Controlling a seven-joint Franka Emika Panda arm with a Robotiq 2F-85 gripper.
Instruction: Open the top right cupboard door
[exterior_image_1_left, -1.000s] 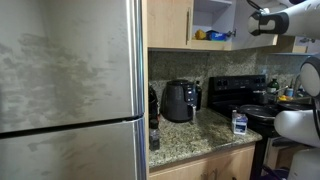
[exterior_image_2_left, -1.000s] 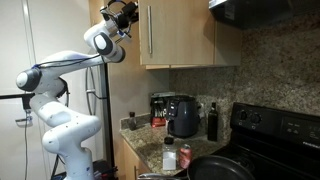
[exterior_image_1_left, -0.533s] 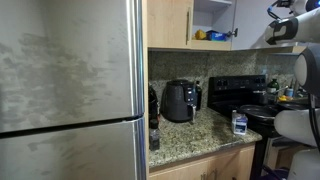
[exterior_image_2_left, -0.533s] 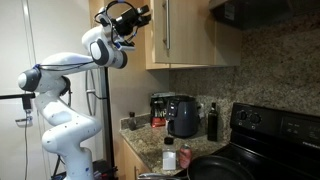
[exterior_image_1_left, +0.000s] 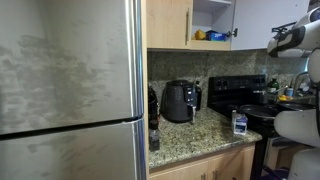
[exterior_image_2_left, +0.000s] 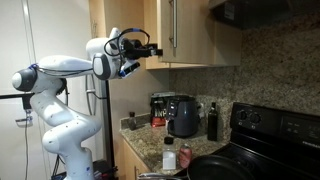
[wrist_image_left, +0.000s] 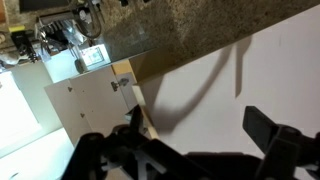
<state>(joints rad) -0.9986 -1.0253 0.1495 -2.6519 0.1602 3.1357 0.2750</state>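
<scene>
Fingers (wrist_image_left: 268, 135) are spread wide in the wrist view with nothing pinched between them; they show only as dark blurred shapes along the bottom edge. Granite backsplash (wrist_image_left: 200, 25) is seen beyond them at the top of that view.

Gripper (exterior_image_2_left: 152, 50) is held roughly level, just beside the lower handle-side corner of the top right cupboard door (exterior_image_2_left: 192, 30). Contact cannot be told. The door stands open, angled out from the cabinet, with its bar handle (exterior_image_2_left: 172, 26) on the edge nearest the gripper.

In an exterior view the gripper (exterior_image_1_left: 276, 40) is seen near the right edge, pointed toward the open cupboard (exterior_image_1_left: 212, 14). Yellow and blue items (exterior_image_1_left: 210, 35) are exposed on its shelf. The left door (exterior_image_1_left: 168, 22) is shut.

Below, a black appliance (exterior_image_1_left: 178, 100) is set on the tabletop (exterior_image_1_left: 195, 132) against the backsplash; it is visible in both exterior views. A stove (exterior_image_1_left: 240, 92) is placed beside it. A fridge (exterior_image_1_left: 70, 90) fills the left of that view.
</scene>
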